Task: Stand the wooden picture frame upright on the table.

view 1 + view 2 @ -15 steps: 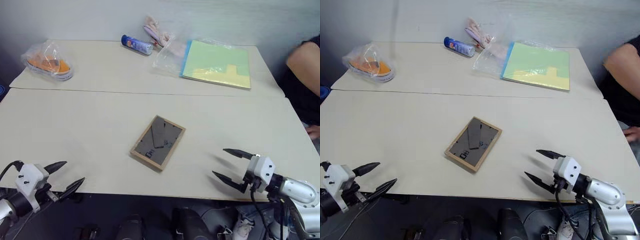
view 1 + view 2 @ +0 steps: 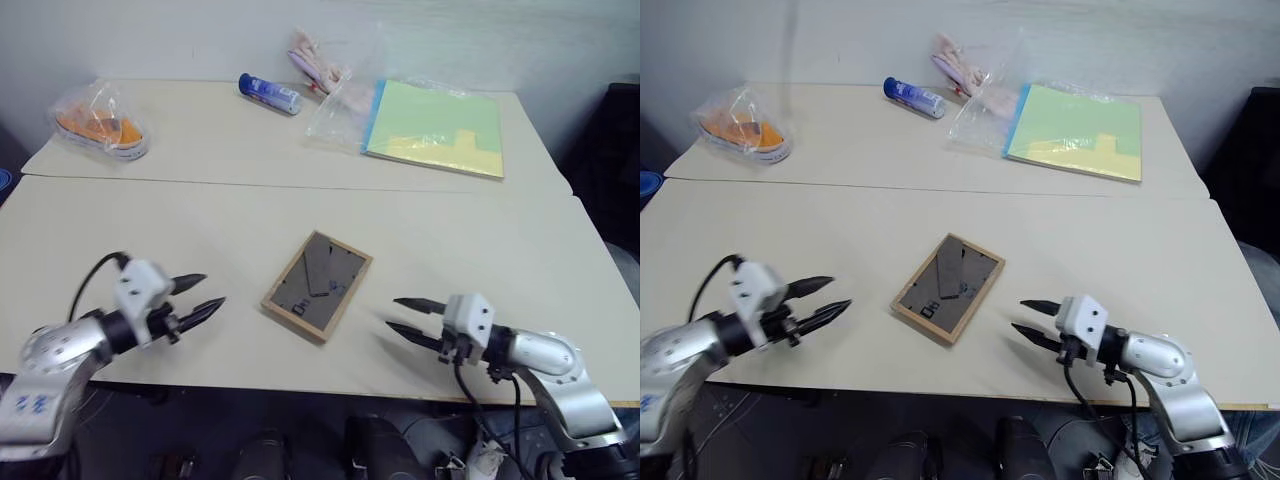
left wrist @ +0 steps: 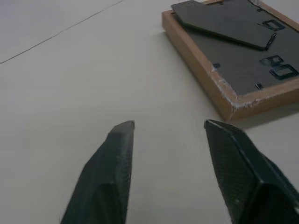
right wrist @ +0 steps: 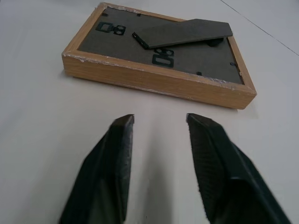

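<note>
The wooden picture frame (image 2: 317, 284) lies face down near the middle of the beige table (image 2: 200, 230), its dark grey back panel and folded easel stand facing up. My left gripper (image 2: 205, 296) is open just left of the frame, fingers pointing toward it, with a gap of bare table between. My right gripper (image 2: 393, 313) is open just right of the frame, also pointing at it and apart from it. The left wrist view shows the frame (image 3: 233, 60) ahead of the fingers (image 3: 112, 154). The right wrist view shows the frame's long edge (image 4: 159, 79) close ahead.
At the table's far side lie a bagged orange item (image 2: 98, 125), a blue tube (image 2: 269, 91), a crumpled pink bag (image 2: 315, 65) and a green-yellow paper pad in plastic (image 2: 435, 125). A seam (image 2: 300, 186) crosses the table behind the frame.
Both grippers have moved inward over the table toward the frame, the left from the near-left edge, the right from the near-right. The person at the far right is gone from view.
</note>
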Robot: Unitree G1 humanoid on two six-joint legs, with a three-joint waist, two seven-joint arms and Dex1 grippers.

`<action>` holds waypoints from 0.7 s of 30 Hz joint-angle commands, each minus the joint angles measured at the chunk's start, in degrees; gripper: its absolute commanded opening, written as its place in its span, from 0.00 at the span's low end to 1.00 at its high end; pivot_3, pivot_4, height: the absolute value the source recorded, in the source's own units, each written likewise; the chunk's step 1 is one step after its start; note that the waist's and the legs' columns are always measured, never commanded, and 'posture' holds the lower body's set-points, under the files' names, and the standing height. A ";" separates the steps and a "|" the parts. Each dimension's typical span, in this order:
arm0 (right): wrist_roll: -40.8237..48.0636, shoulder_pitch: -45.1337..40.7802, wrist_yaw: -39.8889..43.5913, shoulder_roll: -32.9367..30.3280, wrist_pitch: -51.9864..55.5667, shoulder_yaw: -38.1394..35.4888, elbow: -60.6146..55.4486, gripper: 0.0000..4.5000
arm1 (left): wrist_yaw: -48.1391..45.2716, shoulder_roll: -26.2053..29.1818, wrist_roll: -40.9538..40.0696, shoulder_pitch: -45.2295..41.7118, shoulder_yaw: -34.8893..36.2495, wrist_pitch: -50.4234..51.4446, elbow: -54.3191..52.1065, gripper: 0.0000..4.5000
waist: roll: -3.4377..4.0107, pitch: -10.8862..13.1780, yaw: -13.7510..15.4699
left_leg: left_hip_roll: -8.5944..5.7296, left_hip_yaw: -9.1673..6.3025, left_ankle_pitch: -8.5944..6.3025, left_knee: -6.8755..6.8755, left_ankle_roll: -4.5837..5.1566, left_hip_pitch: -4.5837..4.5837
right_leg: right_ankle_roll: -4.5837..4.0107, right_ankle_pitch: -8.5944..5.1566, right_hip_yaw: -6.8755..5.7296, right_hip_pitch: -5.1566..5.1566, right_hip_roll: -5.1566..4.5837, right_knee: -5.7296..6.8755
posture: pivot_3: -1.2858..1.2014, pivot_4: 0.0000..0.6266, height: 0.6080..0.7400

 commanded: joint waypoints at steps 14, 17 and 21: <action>-7.36 -11.61 -2.75 3.82 2.53 6.26 7.52 0.00 | -4.63 -5.19 5.03 -6.10 -13.73 -0.99 5.28 0.14 | -0.01 0.01 -0.16 | 0.05 0.04 -0.04 0.36 0.05 -0.14 | 0.01 0.01 0.03 -0.09 0.02 0.40 | 0.52 0.24 1.00; -7.22 -13.18 -2.22 3.68 1.99 5.93 9.08 0.00 | -3.90 -5.56 4.92 -5.17 -13.32 0.08 3.49 0.14 | -0.01 0.01 -0.16 | 0.05 0.04 -0.04 0.37 0.05 -0.13 | 0.01 0.01 0.03 -0.09 0.01 0.39 | 0.52 0.24 1.00; -7.42 -15.57 -1.69 3.62 0.60 5.55 12.44 0.00 | -4.21 -6.02 3.27 -2.16 -12.39 1.66 -0.36 0.14 | -0.01 0.01 -0.18 | 0.05 0.04 -0.04 0.37 0.05 -0.14 | 0.02 0.01 0.03 -0.09 0.01 0.41 | 0.52 0.24 1.00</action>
